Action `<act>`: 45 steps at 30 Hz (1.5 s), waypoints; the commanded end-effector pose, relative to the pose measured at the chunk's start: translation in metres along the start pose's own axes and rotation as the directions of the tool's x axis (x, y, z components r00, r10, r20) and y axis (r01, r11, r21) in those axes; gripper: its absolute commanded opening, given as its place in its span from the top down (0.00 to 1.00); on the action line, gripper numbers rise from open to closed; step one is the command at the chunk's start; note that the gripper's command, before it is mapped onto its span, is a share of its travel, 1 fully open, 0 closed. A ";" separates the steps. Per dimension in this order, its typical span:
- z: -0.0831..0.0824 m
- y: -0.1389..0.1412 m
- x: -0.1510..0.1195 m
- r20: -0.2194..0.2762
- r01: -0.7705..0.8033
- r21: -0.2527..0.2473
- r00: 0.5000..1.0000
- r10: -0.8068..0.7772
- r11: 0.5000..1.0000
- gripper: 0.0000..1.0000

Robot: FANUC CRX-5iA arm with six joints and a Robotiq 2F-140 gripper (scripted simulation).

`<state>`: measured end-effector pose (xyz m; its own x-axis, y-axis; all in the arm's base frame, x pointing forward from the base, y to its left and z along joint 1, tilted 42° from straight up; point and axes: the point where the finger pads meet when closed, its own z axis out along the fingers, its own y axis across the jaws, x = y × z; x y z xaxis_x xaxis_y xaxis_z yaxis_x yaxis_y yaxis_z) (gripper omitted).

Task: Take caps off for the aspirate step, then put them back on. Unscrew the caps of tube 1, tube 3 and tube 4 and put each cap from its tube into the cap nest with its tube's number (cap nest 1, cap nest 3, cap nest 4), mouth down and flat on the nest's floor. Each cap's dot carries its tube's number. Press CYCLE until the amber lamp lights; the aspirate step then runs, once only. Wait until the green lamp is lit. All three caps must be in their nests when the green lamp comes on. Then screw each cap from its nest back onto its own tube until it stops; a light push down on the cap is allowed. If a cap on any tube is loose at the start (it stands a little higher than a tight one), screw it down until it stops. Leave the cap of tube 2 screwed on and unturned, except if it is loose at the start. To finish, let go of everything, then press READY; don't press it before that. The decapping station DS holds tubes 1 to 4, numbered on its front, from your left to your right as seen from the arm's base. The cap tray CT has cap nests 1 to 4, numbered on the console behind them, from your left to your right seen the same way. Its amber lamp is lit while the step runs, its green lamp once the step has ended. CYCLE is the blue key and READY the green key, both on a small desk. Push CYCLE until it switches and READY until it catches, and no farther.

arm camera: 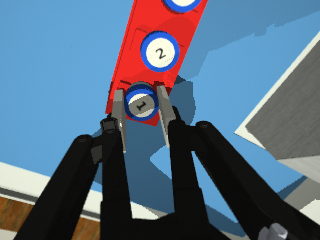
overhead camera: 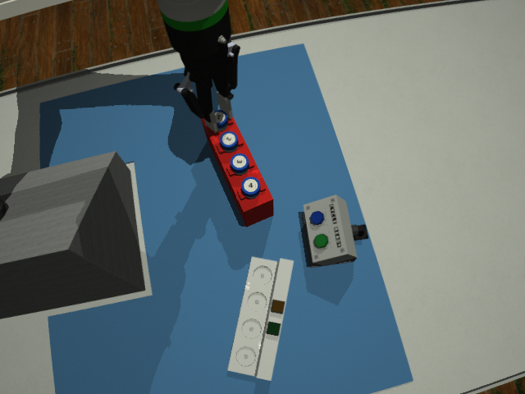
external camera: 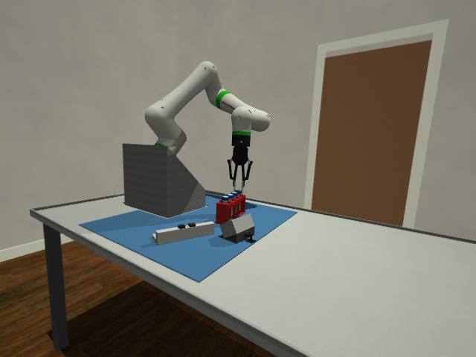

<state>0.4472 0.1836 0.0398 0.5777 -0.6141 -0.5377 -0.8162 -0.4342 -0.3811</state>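
Note:
The red decapping station point(overhead camera: 238, 169) lies on the blue mat and holds four tubes with blue caps and white numbered dots. My gripper point(overhead camera: 218, 118) stands straight down over its far end and is shut on cap 1 point(arm camera: 140, 103), which sits on tube 1. The two finger pads press the cap's sides in the wrist view, where my gripper point(arm camera: 141, 100) shows too. Cap 2 point(overhead camera: 229, 140), cap 3 point(overhead camera: 239, 162) and cap 4 point(overhead camera: 251, 186) sit on their tubes. The white cap tray point(overhead camera: 260, 318) has four empty round nests. Its amber lamp point(overhead camera: 277, 306) and green lamp point(overhead camera: 273, 327) are dark.
The small grey desk point(overhead camera: 330, 230) with the blue CYCLE key point(overhead camera: 317, 217) and the green READY key point(overhead camera: 320, 240) stands right of the station. The arm's grey pedestal point(overhead camera: 67, 229) fills the left side.

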 end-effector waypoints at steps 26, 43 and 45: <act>0.000 0.000 0.000 0.020 -0.306 0.007 0.952 0.306 0.952 0.65; 0.000 0.000 0.000 0.021 -0.808 -0.006 0.589 0.808 0.589 0.65; 0.000 0.000 0.000 0.021 -0.808 -0.006 0.589 0.808 0.589 0.65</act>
<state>0.4469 0.1836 0.0395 -0.2735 -0.6931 -0.6669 -0.9618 0.2035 0.1829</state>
